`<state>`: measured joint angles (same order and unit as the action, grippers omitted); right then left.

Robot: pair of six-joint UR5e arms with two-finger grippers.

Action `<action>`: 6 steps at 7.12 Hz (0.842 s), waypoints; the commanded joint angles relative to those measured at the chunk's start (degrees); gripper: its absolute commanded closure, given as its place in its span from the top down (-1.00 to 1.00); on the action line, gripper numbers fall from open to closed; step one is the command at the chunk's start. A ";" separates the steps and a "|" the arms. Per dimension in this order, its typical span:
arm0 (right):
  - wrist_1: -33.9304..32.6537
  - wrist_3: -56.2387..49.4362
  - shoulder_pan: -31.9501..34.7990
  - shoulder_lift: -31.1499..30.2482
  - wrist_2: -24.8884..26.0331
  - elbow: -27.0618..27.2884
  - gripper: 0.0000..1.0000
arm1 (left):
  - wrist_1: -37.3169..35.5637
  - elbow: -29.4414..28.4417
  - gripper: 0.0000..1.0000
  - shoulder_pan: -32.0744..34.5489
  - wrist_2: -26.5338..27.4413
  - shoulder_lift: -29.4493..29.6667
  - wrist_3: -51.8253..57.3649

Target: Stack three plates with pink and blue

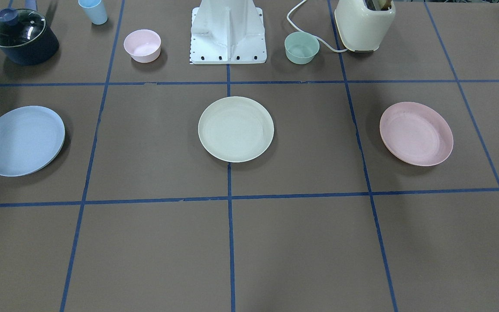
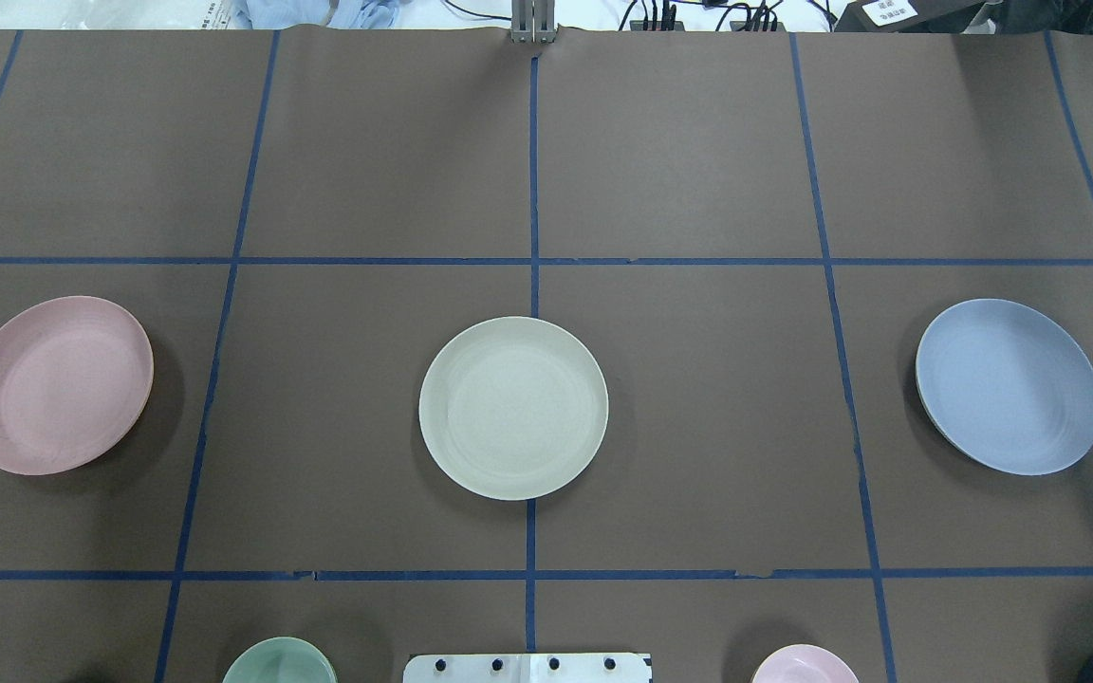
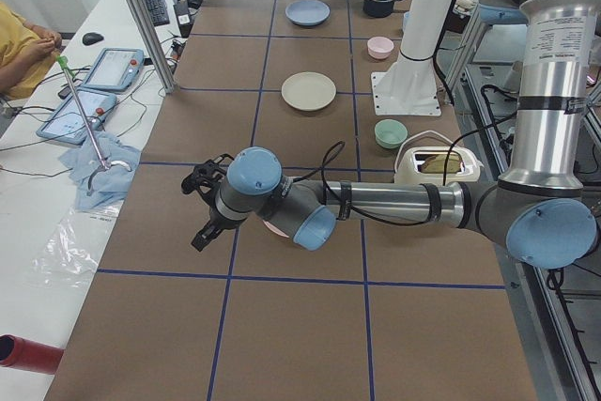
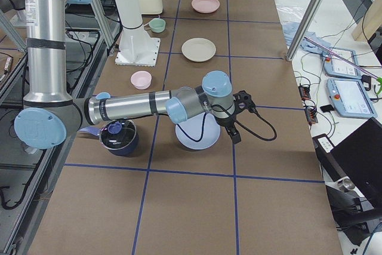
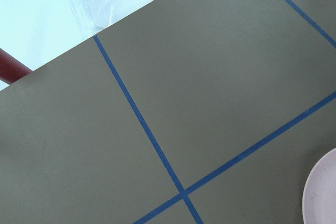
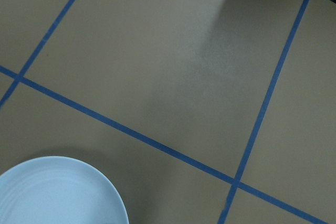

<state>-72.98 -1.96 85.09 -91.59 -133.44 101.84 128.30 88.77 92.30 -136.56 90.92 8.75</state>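
Three round plates lie apart in a row on the brown table. The cream-white plate (image 1: 235, 129) (image 2: 512, 408) is in the middle. The pale pink plate (image 1: 416, 133) (image 2: 56, 384) is on my left side and the light blue plate (image 1: 22, 141) (image 2: 1009, 386) on my right. In the exterior left view my left gripper (image 3: 200, 213) hangs just past the pink plate (image 3: 274, 229), which the arm mostly hides. In the exterior right view my right gripper (image 4: 243, 119) hangs just past the blue plate (image 4: 197, 138). Both grippers are open. Neither holds a plate.
Along the robot's side stand a dark lidded pot (image 1: 22, 37), a light blue cup (image 1: 93, 11), a small pink bowl (image 1: 142, 45), the robot base (image 1: 228, 32), a mint-green bowl (image 1: 301, 47) and a cream toaster (image 1: 364, 24).
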 commanded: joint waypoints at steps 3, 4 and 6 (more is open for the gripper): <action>2.66 5.12 -2.64 1.68 -0.68 0.38 1.00 | 18.67 -2.46 1.00 -15.45 0.05 -5.55 -22.13; 2.75 6.43 -2.91 1.68 -0.68 0.47 1.00 | 26.65 -2.46 1.00 -18.35 2.07 -8.97 -30.12; 2.75 6.79 -2.91 1.50 -0.68 0.47 1.00 | 30.16 -2.55 1.00 -28.88 12.22 -11.02 -41.76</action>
<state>-70.25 4.54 82.24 -89.95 -134.16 102.29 156.06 86.30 69.61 -130.57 81.30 -25.91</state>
